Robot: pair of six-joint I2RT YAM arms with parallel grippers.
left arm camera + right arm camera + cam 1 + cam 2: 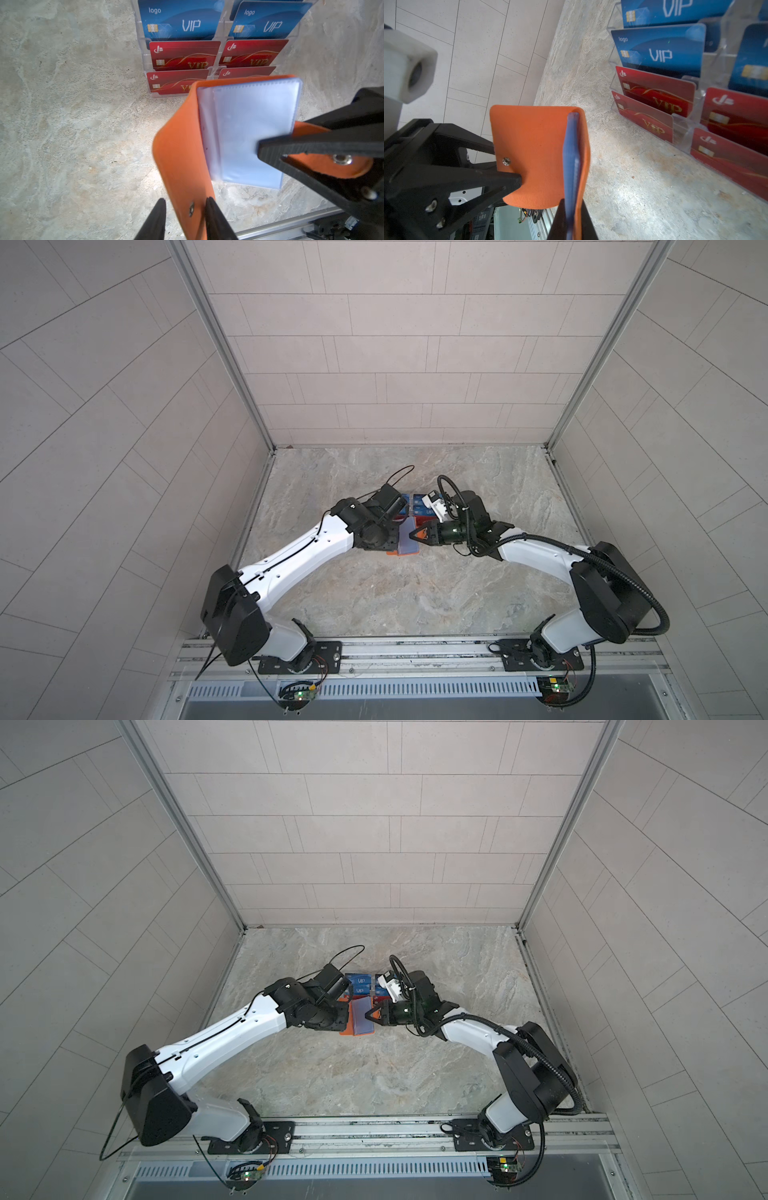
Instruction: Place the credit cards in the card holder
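my right gripper [572, 200] is clamped on the card holder [360, 1017], mid-frame in a top view. my left gripper [185, 199] straddles its opposite edge; whether it bites yet i cannot tell. the credit cards [358, 981] stand just above the card holder in frame, equally near both hands, so one must let go, i judge.

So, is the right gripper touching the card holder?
Touching. In the right wrist view the right gripper is shut on the card holder, whose edge is pinched between its jaws with no gap.
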